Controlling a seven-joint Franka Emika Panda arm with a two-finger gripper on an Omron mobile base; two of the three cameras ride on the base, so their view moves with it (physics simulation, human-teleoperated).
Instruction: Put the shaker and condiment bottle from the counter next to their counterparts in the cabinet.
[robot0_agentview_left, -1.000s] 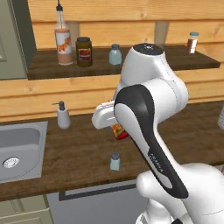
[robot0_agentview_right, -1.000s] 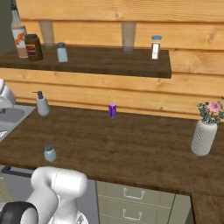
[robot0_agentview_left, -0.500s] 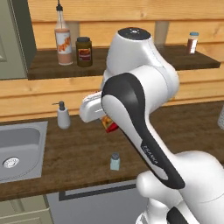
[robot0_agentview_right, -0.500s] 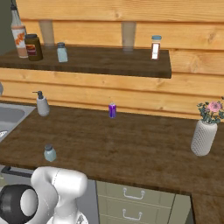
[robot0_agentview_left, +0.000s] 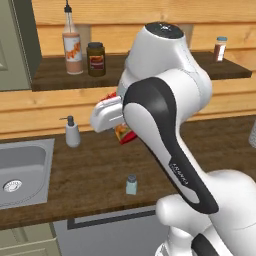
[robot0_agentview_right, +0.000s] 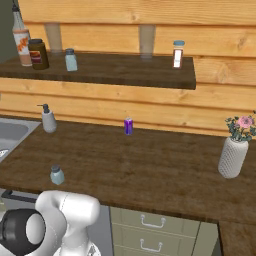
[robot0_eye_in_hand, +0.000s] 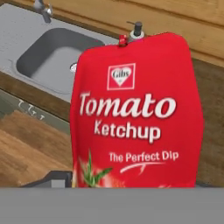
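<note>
The arm is carrying the condiment bottle (robot0_eye_in_hand: 138, 113) above the worktop (robot0_agentview_left: 95, 170), the tool (robot0_agentview_left: 119, 131) pinching it. The shaker (robot0_agentview_left: 131, 184) is waiting at six o'clock. Next, lifting toward the cabinet (robot0_agentview_left: 50, 75), beside the tall bottle (robot0_agentview_left: 73, 45) at eleven o'clock.

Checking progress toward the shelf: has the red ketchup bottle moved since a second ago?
Yes. In the left base view the condiment bottle has shifted left, closer to the white pump dispenser standing on the counter.

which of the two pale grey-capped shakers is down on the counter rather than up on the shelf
The shaker near the counter's front edge, right of the sink. Its twin stands on the cabinet shelf beside the dark jar.
</note>
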